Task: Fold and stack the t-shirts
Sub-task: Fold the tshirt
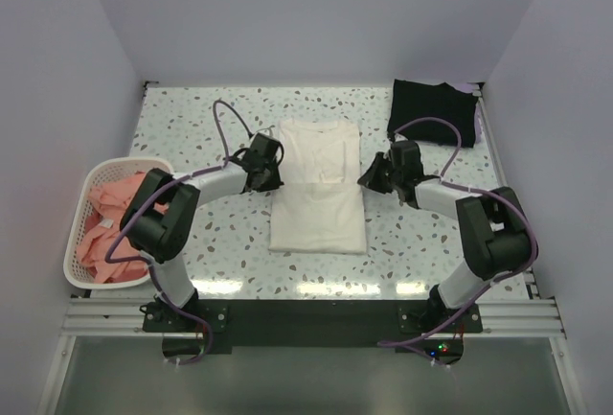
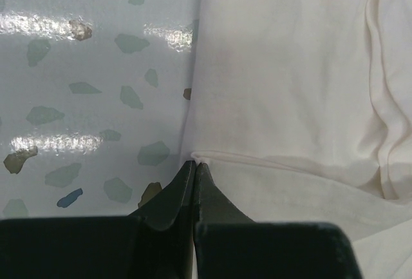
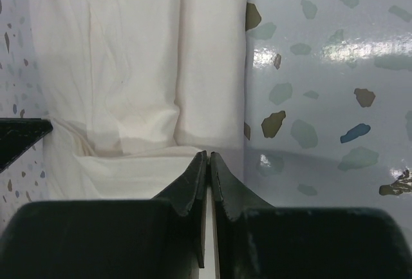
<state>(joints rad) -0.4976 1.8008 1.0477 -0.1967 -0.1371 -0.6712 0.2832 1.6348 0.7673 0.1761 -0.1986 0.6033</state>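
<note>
Mid-length, left fingers and right fingers pinch shut on opposite edges of white t-shirt; probably to fold it across.

Speckled terrazzo tabletop under the left gripper and right gripper, glossy light glare behind them, plain pale lavender walls beyond and flanking both
</note>
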